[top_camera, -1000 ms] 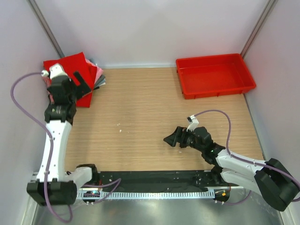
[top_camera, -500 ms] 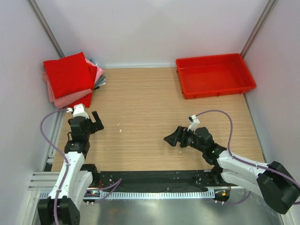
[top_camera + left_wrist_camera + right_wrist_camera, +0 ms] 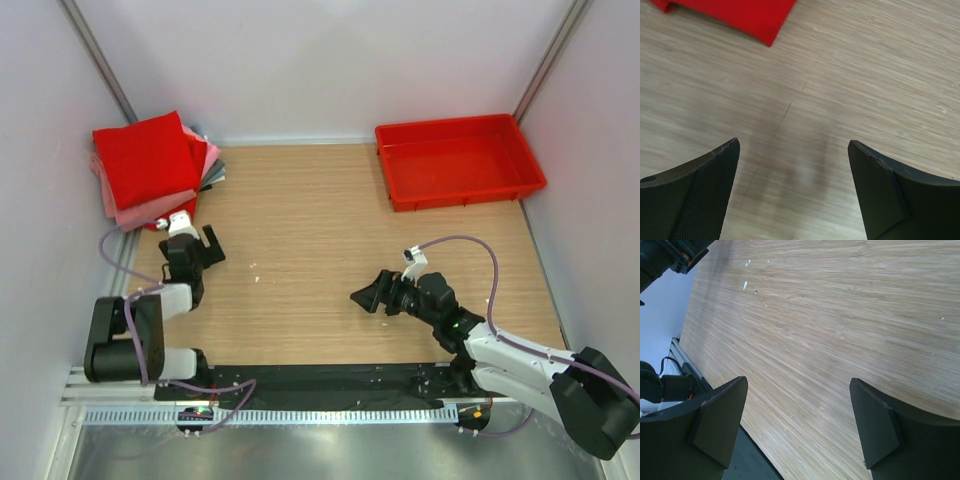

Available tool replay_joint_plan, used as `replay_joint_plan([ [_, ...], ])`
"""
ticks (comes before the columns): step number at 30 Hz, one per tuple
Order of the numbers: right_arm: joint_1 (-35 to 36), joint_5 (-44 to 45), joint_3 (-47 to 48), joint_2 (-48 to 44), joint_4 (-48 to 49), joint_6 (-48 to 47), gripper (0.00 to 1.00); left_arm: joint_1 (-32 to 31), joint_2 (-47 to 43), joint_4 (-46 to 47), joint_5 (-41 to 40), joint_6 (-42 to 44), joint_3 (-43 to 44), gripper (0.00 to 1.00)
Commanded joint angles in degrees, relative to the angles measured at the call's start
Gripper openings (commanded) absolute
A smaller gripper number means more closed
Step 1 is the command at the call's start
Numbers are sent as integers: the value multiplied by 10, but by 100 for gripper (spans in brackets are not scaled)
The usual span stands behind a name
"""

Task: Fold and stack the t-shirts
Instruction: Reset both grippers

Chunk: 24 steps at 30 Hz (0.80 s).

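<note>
Near edge: both arms are reaching out low over the wooden table (image 3: 300,210).

Right gripper (image 3: 365,296) is hovering right of centre and pointing left. Its jaws are standing wide apart with nothing between them; the wrist view is showing only bare wood grain in the gap. A few white specks (image 3: 255,268) are lying on the wood between the two grippers.

Left gripper (image 3: 208,243) is sitting a little farther back on the left side, folded in close to its own base. Its jaws are also spread and empty, over bare table.

Far left corner: the stack of folded t-shirts (image 3: 150,170) is resting against the wall. The red t-shirt (image 3: 143,155) is lying on top, with pink t-shirt (image 3: 128,212) and grey t-shirt (image 3: 214,176) edges peeking out beneath. The left gripper is near the stack's front corner, not touching it.

Far right corner: the red plastic tray (image 3: 455,128) is sitting well apart from both grippers.
</note>
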Motion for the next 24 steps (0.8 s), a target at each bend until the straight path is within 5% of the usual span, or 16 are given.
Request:
replay_joint_plan([
  [1, 1, 14, -2, -5, 26, -1, 89, 1, 38, 89, 27, 42, 56, 89],
  [7, 1, 14, -1, -3, 25, -1, 89, -1, 78, 139, 104, 85, 60, 81],
  [12, 1, 15, 0, -3, 24, -1, 89, -5, 85, 214, 116, 90, 10, 91],
  [14, 1, 16, 0, -4, 23, -1, 89, -5, 105, 318, 111, 85, -20, 100],
  [24, 0, 29, 1, -19, 0, 1, 90, -8, 92, 277, 111, 90, -12, 100],
])
